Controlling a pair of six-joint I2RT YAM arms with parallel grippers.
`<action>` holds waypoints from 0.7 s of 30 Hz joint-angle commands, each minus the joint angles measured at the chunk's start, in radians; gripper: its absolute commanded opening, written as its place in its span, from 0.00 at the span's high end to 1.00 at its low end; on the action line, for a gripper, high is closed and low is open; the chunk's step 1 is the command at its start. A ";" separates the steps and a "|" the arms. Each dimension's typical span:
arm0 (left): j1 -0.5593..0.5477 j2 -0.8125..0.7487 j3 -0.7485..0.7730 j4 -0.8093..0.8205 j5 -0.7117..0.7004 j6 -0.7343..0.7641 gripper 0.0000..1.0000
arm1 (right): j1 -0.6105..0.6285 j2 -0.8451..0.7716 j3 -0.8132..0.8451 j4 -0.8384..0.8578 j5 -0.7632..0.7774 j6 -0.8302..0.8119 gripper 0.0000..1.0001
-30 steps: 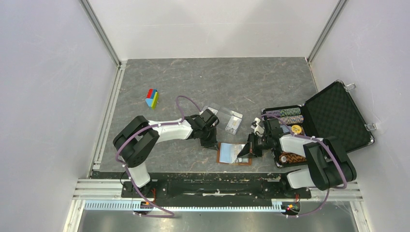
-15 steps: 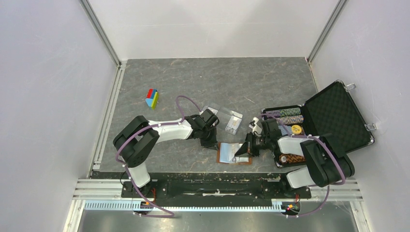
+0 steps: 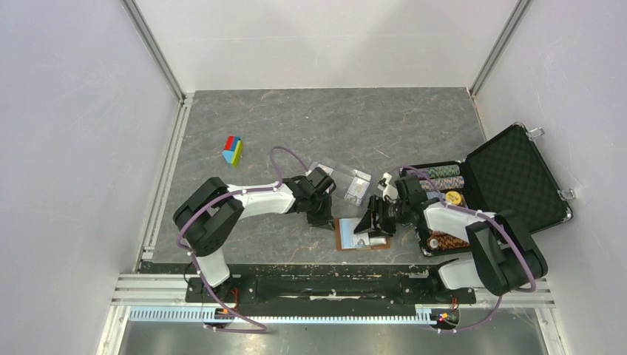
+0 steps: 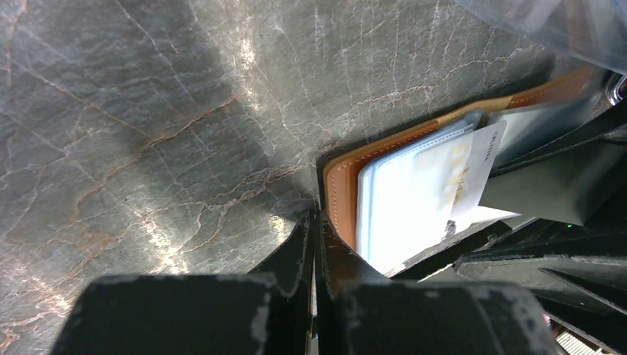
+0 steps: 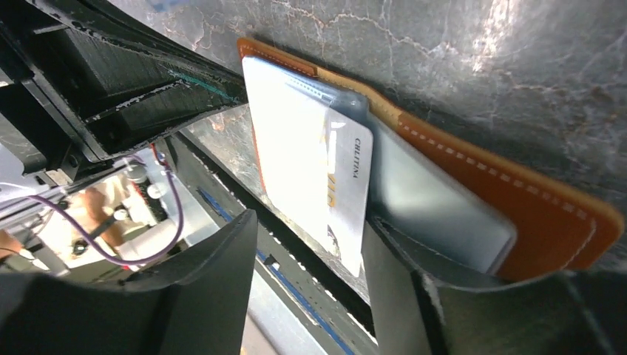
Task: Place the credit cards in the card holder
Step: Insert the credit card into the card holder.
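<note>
Just beside card holder (image 3: 342,237) lies clear tray (image 3: 355,183); left gripper (image 4: 316,225) clenched, right gripper (image 5: 309,222) spread

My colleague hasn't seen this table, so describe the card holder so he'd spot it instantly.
Find the big open black case on the table's right. Just left of it, near the front edge, lies the card holder. It is the only brown leather item, opened flat with pale cards on it, unlike the clear tray behind.
</note>
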 commanded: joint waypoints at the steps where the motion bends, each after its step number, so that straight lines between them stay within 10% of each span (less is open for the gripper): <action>1: -0.009 -0.002 0.021 -0.037 -0.027 0.003 0.98 | -0.001 -0.028 0.062 -0.177 0.149 -0.108 0.40; 6: -0.010 0.003 0.040 -0.037 -0.011 0.003 0.98 | 0.002 -0.018 0.087 -0.208 0.166 -0.136 0.39; 21: -0.012 0.017 0.123 -0.063 0.002 0.009 0.98 | 0.119 0.146 0.124 0.011 0.070 0.005 0.83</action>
